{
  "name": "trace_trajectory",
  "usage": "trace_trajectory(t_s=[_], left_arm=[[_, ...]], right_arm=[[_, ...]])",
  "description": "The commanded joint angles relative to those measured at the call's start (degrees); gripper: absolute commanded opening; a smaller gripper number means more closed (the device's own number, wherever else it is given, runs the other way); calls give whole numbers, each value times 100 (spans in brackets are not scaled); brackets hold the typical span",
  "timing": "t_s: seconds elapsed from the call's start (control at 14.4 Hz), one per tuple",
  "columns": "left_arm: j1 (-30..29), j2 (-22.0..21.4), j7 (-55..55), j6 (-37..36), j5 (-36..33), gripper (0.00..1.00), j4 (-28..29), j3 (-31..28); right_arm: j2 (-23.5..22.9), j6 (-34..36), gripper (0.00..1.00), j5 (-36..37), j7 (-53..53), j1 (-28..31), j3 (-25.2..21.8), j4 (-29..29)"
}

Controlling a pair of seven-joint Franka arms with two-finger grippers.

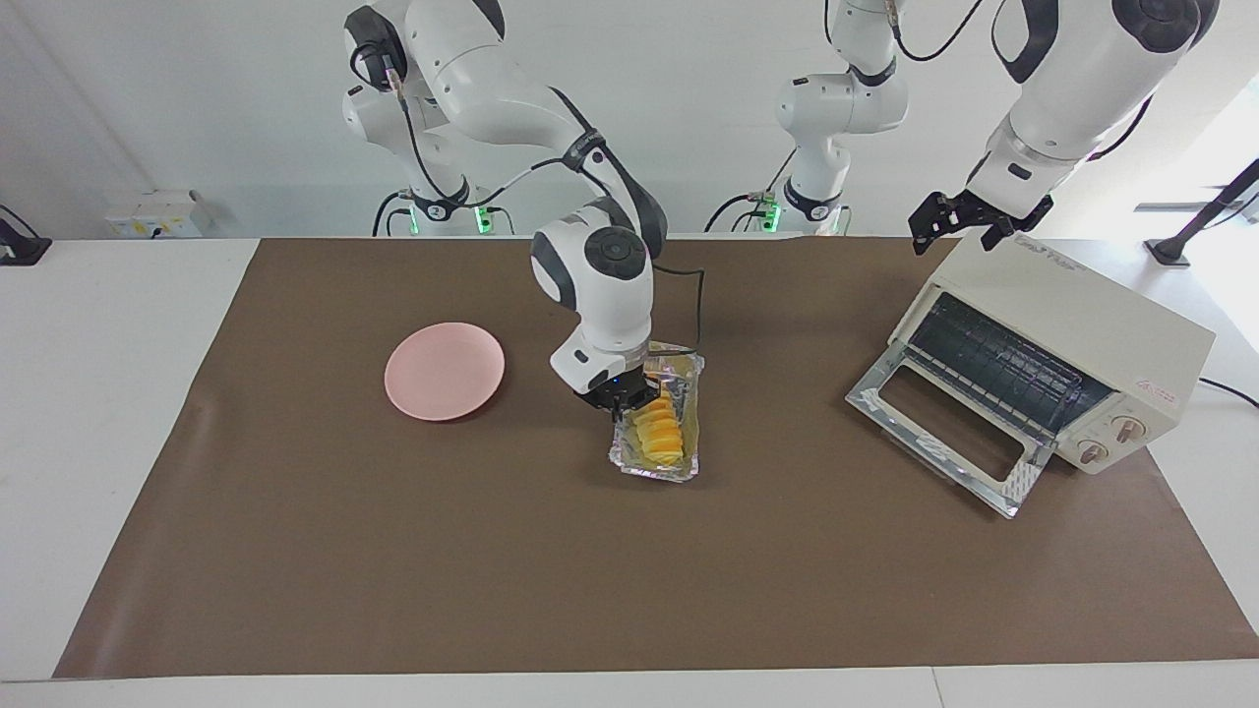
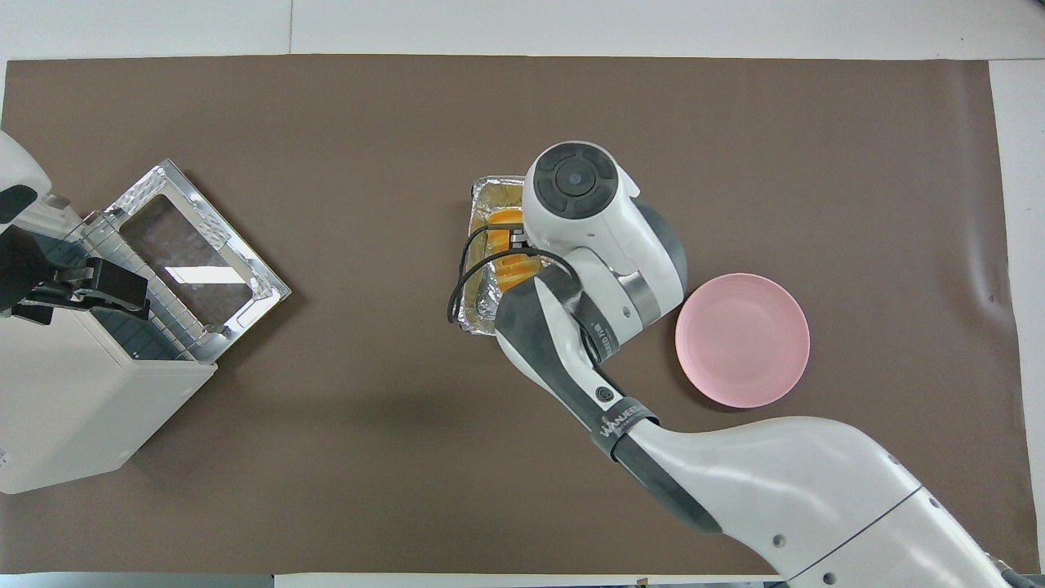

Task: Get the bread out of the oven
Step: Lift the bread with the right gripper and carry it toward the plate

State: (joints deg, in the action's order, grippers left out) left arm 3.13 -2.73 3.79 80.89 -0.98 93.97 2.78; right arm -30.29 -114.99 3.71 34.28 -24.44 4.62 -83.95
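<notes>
The bread (image 1: 657,433) is a golden-yellow ridged loaf lying in a crinkled foil tray (image 1: 679,470) in the middle of the brown mat, outside the oven. My right gripper (image 1: 628,398) is down at the tray's long side nearer to the pink plate, beside the loaf. In the overhead view the bread (image 2: 500,222) and the tray (image 2: 490,189) show partly under the right arm's hand. The cream oven (image 1: 1092,329) stands at the left arm's end with its glass door (image 1: 944,425) dropped open and its rack bare. My left gripper (image 1: 974,221) is open and empty over the oven's top.
A round pink plate (image 1: 445,371) lies on the mat toward the right arm's end, beside the tray; it also shows in the overhead view (image 2: 743,339). The oven (image 2: 73,408) and its open door (image 2: 196,253) take up the left arm's end.
</notes>
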Motion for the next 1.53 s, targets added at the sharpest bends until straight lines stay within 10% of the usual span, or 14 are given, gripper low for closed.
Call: trace_trajectory(t_s=[0.0, 0.76, 0.97, 1.04, 1.18, 1.46], left_arm=[[-67, -70, 7, -100, 72, 100, 7, 30], [-67, -70, 7, -109, 72, 100, 7, 21], [-67, -70, 7, -109, 72, 100, 7, 30], [-67, -70, 7, -100, 72, 100, 7, 21], [-67, -70, 7, -109, 72, 100, 7, 30], [-67, -70, 7, -109, 72, 100, 7, 30]], right_arm=[[-583, 608, 0, -291, -1016, 711, 91, 1204], [-1085, 205, 0, -178, -3752, 2190, 56, 1329], [-901, -899, 0, -81, -4375, 2347, 39, 454], [-848, -946, 5, -81, -4420, 2356, 39, 337], [-751, -859, 99, -81, -4430, 2357, 39, 266], [-479, -193, 100, 252, -4430, 2243, 39, 388]])
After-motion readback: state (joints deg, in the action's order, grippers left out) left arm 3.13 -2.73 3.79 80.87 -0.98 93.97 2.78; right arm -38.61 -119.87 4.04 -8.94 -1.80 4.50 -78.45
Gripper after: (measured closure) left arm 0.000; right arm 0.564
